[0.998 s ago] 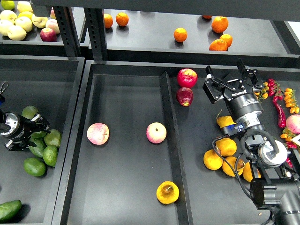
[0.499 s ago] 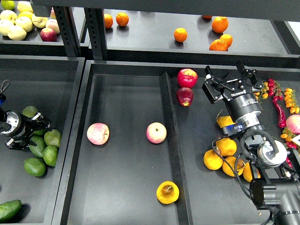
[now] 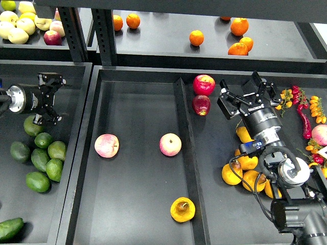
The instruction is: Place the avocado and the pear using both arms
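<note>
So from the head view, the pear [image 3: 182,209] sits near the front of the middle tray [image 3: 138,224], brown sunken patch facing up, well apart from both grippers. The avocado [image 3: 10,228] lies in the bottom-left corner of the left tray [image 3: 76,153], partly cut off by the edge. The left gripper [image 3: 51,97] hangs above the heap of green fruits [image 3: 40,159], fingers spread apart and holding nothing; the avocado is well below it, with the heap in between. I count seven green fruits in that heap. The right gripper [image 3: 244,92] is over the right tray [image 3: 214,168], fingers wide open and empty, just beside two red apples [image 3: 203,84]. Two pink apples [image 3: 107,145] lie in the middle tray, between that gripper and the left tray. Yellow-orange fruits [image 3: 232,174] sit under the right arm, partly hidden, so no count there.
</note>
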You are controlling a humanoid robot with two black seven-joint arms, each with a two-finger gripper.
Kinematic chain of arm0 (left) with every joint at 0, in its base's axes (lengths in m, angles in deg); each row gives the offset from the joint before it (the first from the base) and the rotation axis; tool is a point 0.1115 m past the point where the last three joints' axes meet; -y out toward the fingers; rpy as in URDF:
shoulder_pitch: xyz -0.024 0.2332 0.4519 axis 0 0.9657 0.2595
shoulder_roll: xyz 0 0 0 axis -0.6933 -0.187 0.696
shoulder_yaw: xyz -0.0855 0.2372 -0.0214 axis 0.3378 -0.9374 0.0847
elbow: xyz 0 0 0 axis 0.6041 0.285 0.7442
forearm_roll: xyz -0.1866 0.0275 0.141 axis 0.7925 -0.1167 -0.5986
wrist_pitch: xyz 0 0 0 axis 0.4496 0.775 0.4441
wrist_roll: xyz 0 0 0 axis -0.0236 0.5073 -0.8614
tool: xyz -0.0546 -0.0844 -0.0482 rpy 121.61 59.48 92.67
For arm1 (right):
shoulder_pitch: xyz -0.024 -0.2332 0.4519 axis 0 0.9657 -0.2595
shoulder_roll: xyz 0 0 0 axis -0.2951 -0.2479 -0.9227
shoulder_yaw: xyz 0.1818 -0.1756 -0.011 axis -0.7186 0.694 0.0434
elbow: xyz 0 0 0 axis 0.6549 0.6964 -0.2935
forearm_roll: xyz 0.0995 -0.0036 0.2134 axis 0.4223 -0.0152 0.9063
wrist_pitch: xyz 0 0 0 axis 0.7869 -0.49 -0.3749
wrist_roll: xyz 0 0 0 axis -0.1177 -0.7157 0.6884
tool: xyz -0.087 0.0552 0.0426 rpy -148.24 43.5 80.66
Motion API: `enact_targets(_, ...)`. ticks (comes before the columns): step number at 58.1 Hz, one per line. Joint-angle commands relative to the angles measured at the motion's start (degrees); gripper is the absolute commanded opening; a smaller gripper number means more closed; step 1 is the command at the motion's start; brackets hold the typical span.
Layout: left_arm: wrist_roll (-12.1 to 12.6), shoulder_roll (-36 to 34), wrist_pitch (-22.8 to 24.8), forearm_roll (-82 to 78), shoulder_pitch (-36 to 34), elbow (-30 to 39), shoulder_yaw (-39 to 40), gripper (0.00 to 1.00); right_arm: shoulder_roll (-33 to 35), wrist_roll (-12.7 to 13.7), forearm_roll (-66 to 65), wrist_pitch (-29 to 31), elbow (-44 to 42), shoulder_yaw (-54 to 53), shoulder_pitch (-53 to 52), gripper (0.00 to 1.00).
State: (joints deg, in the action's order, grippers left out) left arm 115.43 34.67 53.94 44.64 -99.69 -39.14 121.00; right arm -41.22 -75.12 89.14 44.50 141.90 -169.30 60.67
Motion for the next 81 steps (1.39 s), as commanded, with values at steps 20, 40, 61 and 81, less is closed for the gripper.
enact_targets(20,0.0,8.2,0.0,10.3,20.0,14.6,27.0,0.98,0.0,1.1,0.1,0.2,-0.7,0.1,1.8,0.99)
enact_targets(40,0.0,19.0,0.0,10.2,31.2,27.5,42.4,0.98,0.0,2.0,0.1,2.9,-1.4,1.2,3.5,0.99)
enact_targets(61,0.0,27.4,0.0,8.9,44.9,39.3,46.6,0.98,0.0,5.2,0.3,3.2,-1.6,2.6,4.3,0.99)
enact_targets(81,0.0,27.4,-0.6,-2.3,51.4,45.0,44.5,0.99,0.0,7.7,0.4,3.2,-1.3,2.6,3.8,0.99)
